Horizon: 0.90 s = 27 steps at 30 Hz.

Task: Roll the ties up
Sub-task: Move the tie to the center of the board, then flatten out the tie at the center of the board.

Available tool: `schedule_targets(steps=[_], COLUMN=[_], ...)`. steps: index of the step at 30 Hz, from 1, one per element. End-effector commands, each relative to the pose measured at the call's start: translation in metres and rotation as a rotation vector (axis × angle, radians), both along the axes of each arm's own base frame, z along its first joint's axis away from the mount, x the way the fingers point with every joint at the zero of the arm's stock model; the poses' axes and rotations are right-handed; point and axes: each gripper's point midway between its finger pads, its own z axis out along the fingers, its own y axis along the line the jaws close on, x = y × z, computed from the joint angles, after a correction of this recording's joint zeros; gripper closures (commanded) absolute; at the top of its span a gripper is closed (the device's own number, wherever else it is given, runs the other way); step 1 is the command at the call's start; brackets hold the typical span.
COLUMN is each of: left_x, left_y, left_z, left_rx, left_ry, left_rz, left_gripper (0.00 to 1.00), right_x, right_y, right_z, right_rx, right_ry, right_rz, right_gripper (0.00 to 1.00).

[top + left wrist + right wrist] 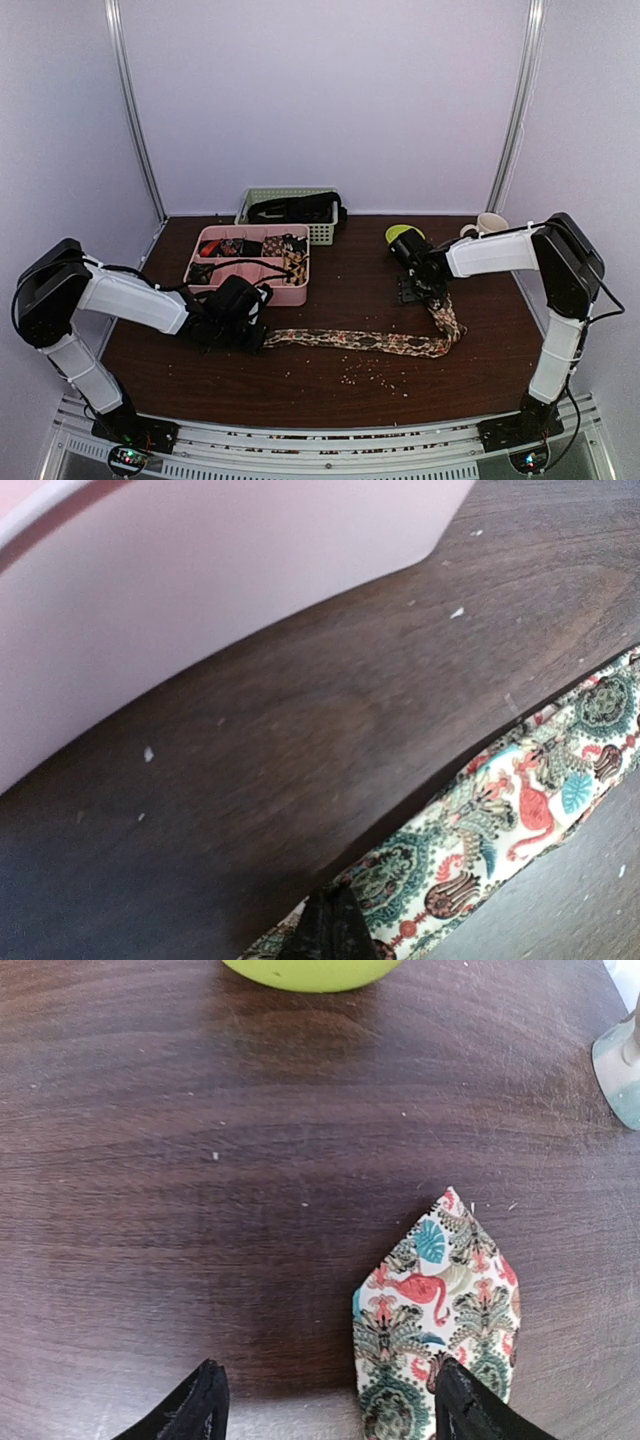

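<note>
A patterned tie (360, 342), cream with flamingo and teal prints, lies stretched across the dark table and bends up at its right end. My left gripper (255, 330) is at the tie's left end. In the left wrist view its fingers (335, 928) show as one dark tip pressed together on the tie (500, 800). My right gripper (420, 287) is open over the tie's wide pointed end (440, 1300). Its right finger (470, 1410) is over the cloth and its left finger (195, 1410) over bare wood.
A pink tray (300, 293) holding rolled ties stands just behind the left gripper, its wall close in the left wrist view (200, 600). A green basket (325, 232) is behind it. A lime-green object (403, 235) and a cream cup (488, 225) stand at the back right.
</note>
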Motion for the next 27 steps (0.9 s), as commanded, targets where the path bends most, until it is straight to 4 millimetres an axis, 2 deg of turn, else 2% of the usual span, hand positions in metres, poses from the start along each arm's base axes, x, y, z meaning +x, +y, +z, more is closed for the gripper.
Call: schedule_targets(steps=[1, 4, 9, 15, 20, 24, 27], left_x=[-0.032, -0.03, -0.028, -0.024, -0.022, -0.019, -0.02], left_y=[0.045, 0.044, 0.042, 0.039, 0.036, 0.035, 0.037], left_z=[-0.029, -0.024, -0.019, -0.015, -0.011, -0.002, 0.0], left_rx=[0.133, 0.131, 0.129, 0.122, 0.116, 0.112, 0.118], left_ry=[0.128, 0.116, 0.103, 0.091, 0.083, 0.069, 0.068], left_rz=[0.059, 0.057, 0.05, 0.047, 0.044, 0.041, 0.043], left_gripper=[1.0, 1.0, 1.0, 1.0, 1.0, 1.0, 1.0], right_x=[0.006, 0.01, 0.012, 0.011, 0.012, 0.009, 0.004], right_y=[0.013, 0.012, -0.01, -0.028, -0.031, -0.027, -0.025], right_z=[0.014, 0.01, 0.004, -0.009, -0.008, -0.017, -0.025], right_rx=[0.024, -0.021, -0.141, -0.177, -0.194, -0.258, -0.301], right_ry=[-0.021, -0.009, -0.001, 0.029, 0.033, 0.118, 0.167], right_rz=[0.006, -0.014, -0.078, -0.154, -0.169, -0.134, -0.113], right_gripper=[0.29, 0.29, 0.3, 0.33, 0.35, 0.42, 0.53])
